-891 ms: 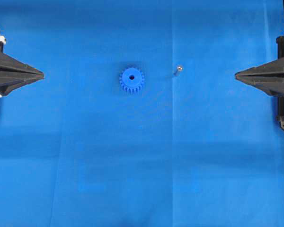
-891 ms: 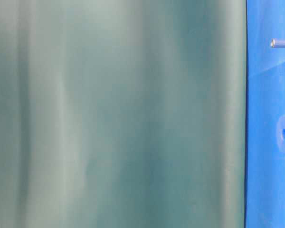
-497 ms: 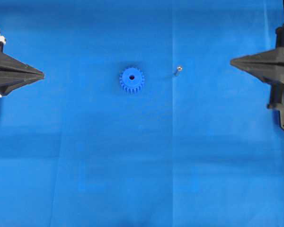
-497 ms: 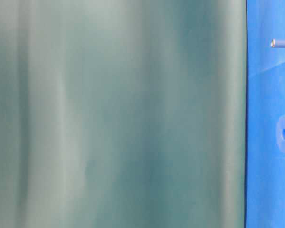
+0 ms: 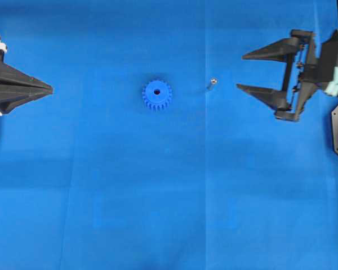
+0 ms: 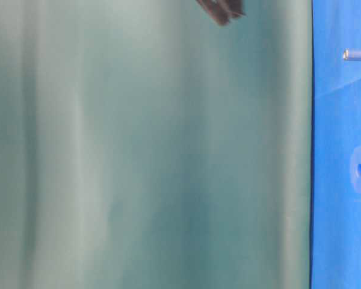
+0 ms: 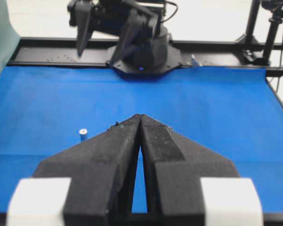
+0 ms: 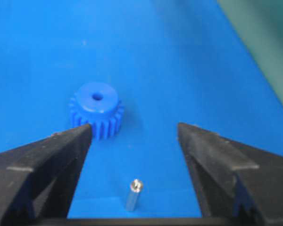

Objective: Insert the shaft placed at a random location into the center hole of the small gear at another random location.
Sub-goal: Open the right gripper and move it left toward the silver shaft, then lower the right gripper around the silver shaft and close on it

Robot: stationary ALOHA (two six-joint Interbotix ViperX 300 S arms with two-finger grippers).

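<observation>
I see the right end effector (image 5: 240, 71) spread wide with nothing in it, its tips just right of the shaft (image 5: 212, 83) in the overhead view. The shaft stands upright on the blue counter (image 5: 158, 185), apart from the gear (image 5: 156, 94) to its left. The gear lies flat, its hole (image 5: 156, 91) facing up. My left end effector (image 5: 49, 89) sits closed and empty at the left edge, well apart from both parts.

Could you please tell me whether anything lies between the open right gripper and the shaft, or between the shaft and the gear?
Nothing visible does. The right gripper faces the upright shaft across bare blue mat, and only bare mat separates it from the small gear.
</observation>
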